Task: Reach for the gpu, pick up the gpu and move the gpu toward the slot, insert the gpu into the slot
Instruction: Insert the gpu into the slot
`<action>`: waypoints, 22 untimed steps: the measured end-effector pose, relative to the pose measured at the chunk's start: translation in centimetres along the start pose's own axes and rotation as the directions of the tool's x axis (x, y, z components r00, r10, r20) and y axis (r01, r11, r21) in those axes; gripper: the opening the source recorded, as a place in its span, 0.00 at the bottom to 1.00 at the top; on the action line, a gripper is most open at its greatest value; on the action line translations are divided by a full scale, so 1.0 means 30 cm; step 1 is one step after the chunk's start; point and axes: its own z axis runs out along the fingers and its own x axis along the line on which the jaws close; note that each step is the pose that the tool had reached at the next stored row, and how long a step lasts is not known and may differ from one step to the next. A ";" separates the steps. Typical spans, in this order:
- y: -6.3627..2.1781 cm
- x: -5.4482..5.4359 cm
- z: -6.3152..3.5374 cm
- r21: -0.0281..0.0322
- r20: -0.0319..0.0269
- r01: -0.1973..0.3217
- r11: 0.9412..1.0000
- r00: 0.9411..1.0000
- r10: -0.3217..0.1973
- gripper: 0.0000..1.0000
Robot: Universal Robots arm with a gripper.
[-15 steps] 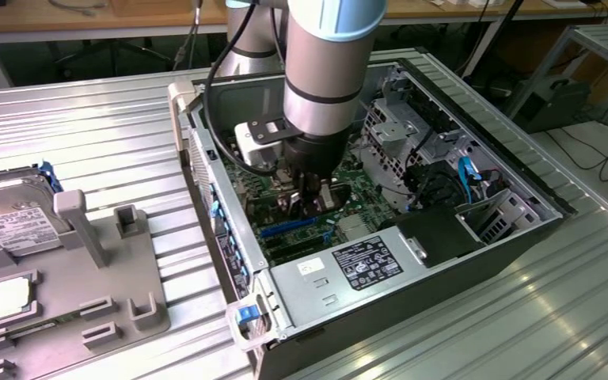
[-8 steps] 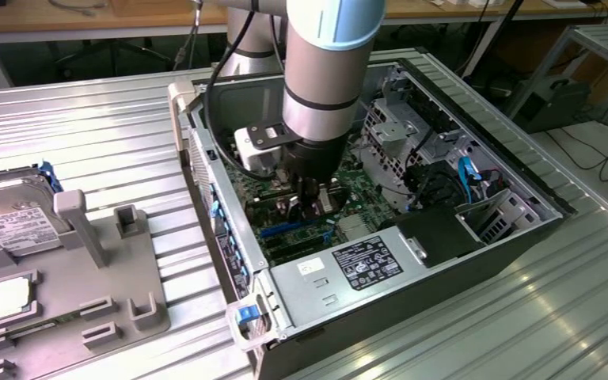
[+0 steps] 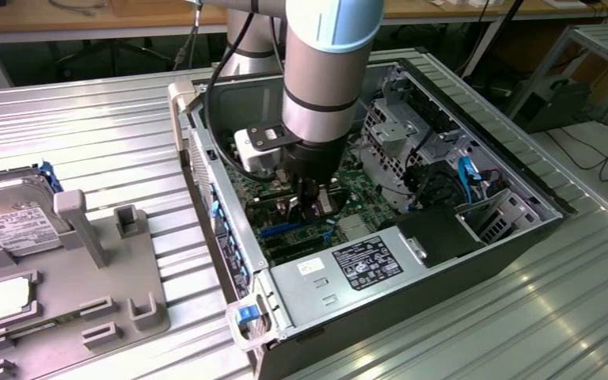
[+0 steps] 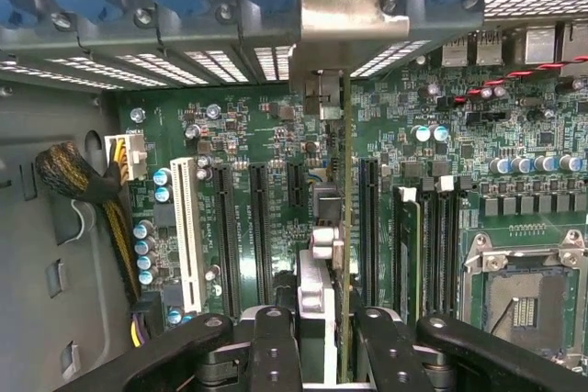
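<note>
The black two-finger gripper (image 4: 322, 337) grips the thin dark-green gpu card (image 4: 342, 227) with its jaws closed on it, edge-on above the green motherboard (image 4: 276, 135), inside the open grey computer case (image 3: 515, 158).

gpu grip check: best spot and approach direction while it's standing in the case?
Grip the gpu across its two flat faces at the free long edge, coming straight down from the open side of the case. It stands edge-on to the motherboard, so that edge is the reachable part; its silver bracket end sits against the rear slot covers. The gripper appears to straddle it that way now.
</note>
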 end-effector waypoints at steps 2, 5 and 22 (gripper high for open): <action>0.000 0.000 0.000 0.000 0.000 0.000 1.000 1.000 0.000 0.29; 0.003 -0.001 0.003 0.000 0.000 0.000 1.000 1.000 0.000 0.29; 0.020 -0.004 0.010 0.000 0.000 0.000 1.000 1.000 0.000 0.29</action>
